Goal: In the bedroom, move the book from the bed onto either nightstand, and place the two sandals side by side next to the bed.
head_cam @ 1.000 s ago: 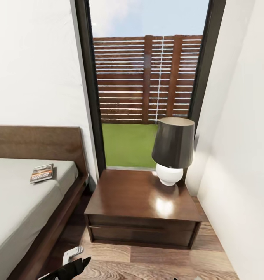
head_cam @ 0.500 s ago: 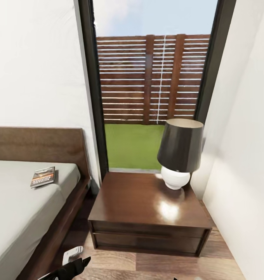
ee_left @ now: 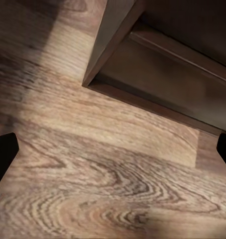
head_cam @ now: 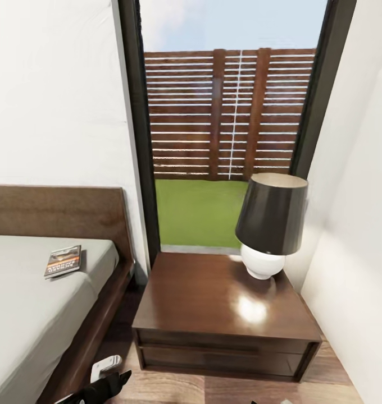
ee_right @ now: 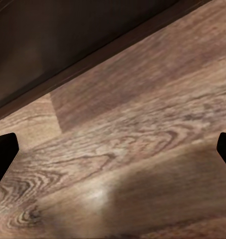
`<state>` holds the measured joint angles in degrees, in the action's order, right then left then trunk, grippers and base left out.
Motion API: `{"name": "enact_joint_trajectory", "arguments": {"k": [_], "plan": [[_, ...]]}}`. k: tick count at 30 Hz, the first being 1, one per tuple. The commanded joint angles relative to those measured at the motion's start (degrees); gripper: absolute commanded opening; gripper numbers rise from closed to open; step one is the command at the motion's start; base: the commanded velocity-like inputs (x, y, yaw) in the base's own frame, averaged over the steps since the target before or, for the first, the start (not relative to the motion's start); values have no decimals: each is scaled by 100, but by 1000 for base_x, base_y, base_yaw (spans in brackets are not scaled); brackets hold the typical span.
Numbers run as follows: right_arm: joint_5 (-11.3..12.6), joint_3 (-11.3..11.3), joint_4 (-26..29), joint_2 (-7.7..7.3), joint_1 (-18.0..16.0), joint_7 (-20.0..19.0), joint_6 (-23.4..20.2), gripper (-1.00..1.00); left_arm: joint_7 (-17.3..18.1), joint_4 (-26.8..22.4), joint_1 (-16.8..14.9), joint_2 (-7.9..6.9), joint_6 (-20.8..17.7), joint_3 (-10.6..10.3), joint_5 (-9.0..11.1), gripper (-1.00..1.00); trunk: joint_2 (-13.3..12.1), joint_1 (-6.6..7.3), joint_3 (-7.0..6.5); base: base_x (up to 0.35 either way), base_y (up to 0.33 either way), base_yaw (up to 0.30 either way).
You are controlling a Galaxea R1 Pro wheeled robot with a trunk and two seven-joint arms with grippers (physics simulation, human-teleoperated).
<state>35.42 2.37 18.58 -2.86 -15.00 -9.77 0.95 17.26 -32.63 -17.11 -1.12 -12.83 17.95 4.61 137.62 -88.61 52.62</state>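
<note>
The book point(head_cam: 63, 261) lies flat on the pale mattress of the bed point(head_cam: 33, 314), close to the headboard and near the mattress's nightstand-side edge, well ahead of and above the left pincer point(head_cam: 98, 384), which hangs low over the wood floor point(ee_left: 93, 199) by the bed frame. It looks a thin, light paperback: easy to lift but floppy, and lying flush on a soft surface it offers little for fingertips to get under. My judgement is that the best hold is across one long edge, pressing slightly into the mattress so a finger slides beneath the cover, or at the corner nearest the mattress edge.

The nightstand point(head_cam: 224, 303) stands just beside the bed, ahead of and to the right of the left pincer. Its two wide drawers are closed, so nothing can be said of its contents. On top a lamp point(head_cam: 269, 224) occupies the far right corner; the rest of the glossy top is bare and probably slick.

In both wrist views the dark fingertips sit at opposite edges with only floor between them, so both pincers are spread wide and hold nothing.
</note>
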Motion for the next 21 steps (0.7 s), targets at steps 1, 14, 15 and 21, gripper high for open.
{"name": "enact_joint_trajectory", "arguments": {"k": [1, 14, 15, 21], "plan": [[56, 25, -4, -4, -3, -16, 10, 100, 27, -6, -2, 4, -58, 24, 48, 100, 2, 0, 6, 120, 85, 0], [47, 17, -5, -4, -3, -20, 23, 100, 23, -6, -2, 10, -57, 24, 48, 100, 2, 0, 6, 108, 55, 0], [52, 14, -10, -4, -3, -23, 47, 100, 23, -6, -2, 9, -56, 24, 48, 100, 2, 0, 6, 41, 10, 0], [25, 17, -121, 29, 31, 4, 160, 100, 56, -40, 31, 41, -20, -9, 81, 100, 2, 0, 6, 18, 5, 0]]}}
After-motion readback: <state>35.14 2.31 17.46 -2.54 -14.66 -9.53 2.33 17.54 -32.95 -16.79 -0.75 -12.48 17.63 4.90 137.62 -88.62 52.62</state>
